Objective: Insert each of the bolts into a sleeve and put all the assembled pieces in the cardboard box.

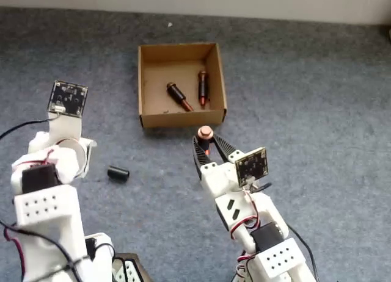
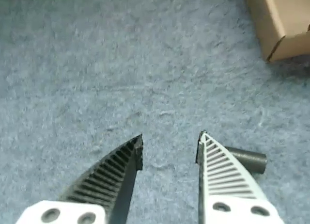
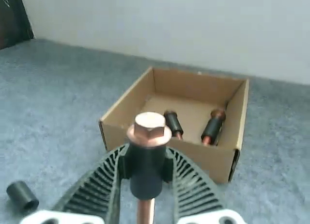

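My right gripper (image 3: 145, 160) is shut on a black sleeve (image 3: 146, 173) with a copper bolt (image 3: 149, 128) through it, held upright. In the high view this piece (image 1: 206, 135) is just in front of the cardboard box (image 1: 146, 80). Two assembled pieces (image 1: 179, 96) (image 1: 203, 88) lie inside the box (image 3: 126, 129), one (image 3: 172, 123) beside the other (image 3: 213, 126). A loose black sleeve (image 1: 118, 173) lies on the carpet between the arms. My left gripper (image 2: 169, 141) hangs open over the carpet, with that sleeve (image 2: 249, 161) just outside its white finger (image 2: 218, 168).
Grey carpet covers the whole table. The box corner (image 2: 283, 25) is farther off in the left wrist view. The left arm (image 1: 49, 172) stands at the left, the right arm (image 1: 256, 227) at the lower middle. A pale wall (image 3: 193, 25) rises behind the box.
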### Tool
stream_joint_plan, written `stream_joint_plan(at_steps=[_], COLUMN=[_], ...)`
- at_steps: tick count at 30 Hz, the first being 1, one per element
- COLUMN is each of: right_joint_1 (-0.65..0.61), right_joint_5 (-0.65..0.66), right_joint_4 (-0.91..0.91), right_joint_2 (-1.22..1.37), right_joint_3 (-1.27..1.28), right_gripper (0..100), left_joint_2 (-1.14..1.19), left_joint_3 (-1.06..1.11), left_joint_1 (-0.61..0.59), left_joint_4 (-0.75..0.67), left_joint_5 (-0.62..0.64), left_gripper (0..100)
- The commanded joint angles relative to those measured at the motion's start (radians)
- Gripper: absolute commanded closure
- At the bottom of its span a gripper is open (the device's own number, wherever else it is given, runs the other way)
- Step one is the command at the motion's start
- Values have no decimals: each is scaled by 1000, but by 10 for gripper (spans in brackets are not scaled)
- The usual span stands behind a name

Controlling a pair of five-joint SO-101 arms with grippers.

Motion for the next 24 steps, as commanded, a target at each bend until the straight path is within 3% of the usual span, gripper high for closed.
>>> stream_joint_plan(at_steps=[1,8,12,24], right_joint_1=[15,12,12,90], right_joint_5=[-6,-5,-5,-3], right_joint_4=[183,424,472,421], right_joint_2=[-15,97,378,1236], right_joint_3=[-16,-312,-532,-1319], right_gripper=[994,994,994,994], left_joint_2=[186,349,348,309], left_joint_3=[-22,113,225,234], left_joint_1=[-67,-108,-114,-163], left_joint_4=[-5,-135,-247,-255], left_joint_5=[-14,-9,-9,74], left_gripper=[801,801,801,801])
